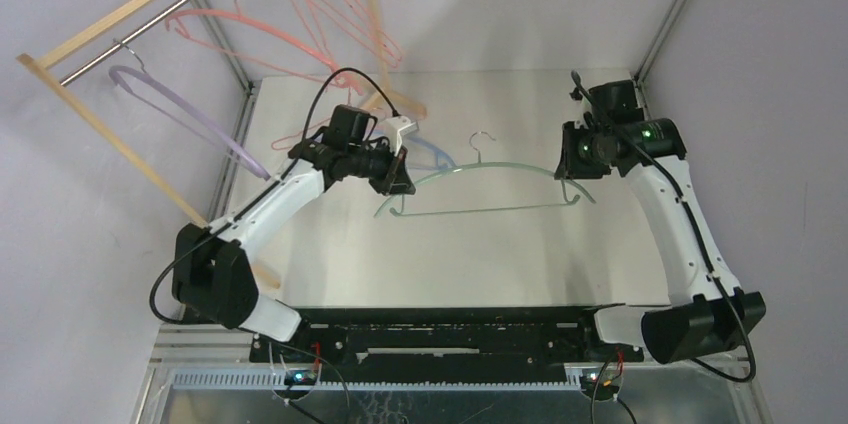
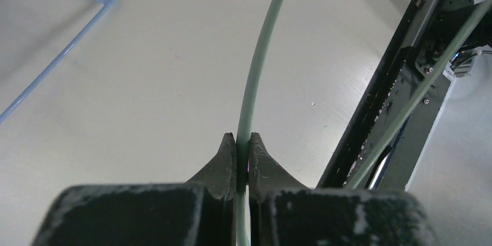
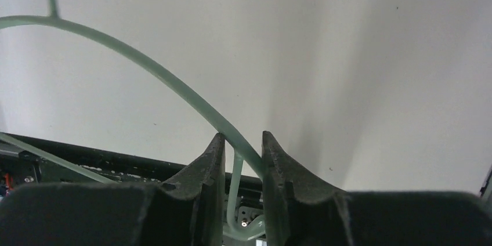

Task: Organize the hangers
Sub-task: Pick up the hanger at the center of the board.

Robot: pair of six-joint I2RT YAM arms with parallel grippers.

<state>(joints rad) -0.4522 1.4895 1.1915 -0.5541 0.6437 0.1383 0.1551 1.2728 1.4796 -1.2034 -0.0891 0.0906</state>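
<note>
A pale green hanger [image 1: 480, 168] with a metal hook is held level above the table by my left gripper. My left gripper [image 1: 400, 182] is shut on its left arm; the left wrist view shows the fingers [image 2: 243, 141] clamped on the green bar [image 2: 264, 49]. My right gripper [image 1: 572, 172] is part open around its right end; in the right wrist view the green arm [image 3: 145, 63] runs slantwise between the fingers [image 3: 239, 141], touching both. A blue hanger [image 1: 437, 156] lies on the table behind the left gripper and also shows in the left wrist view [image 2: 69, 49]. A lilac hanger [image 1: 180, 109] and pink-red wire hangers [image 1: 330, 14] hang on the rod.
The light wooden rack frame [image 1: 110, 22] with its metal rod [image 1: 150, 29] stands at the back left, one wooden leg [image 1: 395, 99] reaching down near the left gripper. A pink wire hanger [image 1: 300, 139] lies by the left arm. Grey walls close in the table.
</note>
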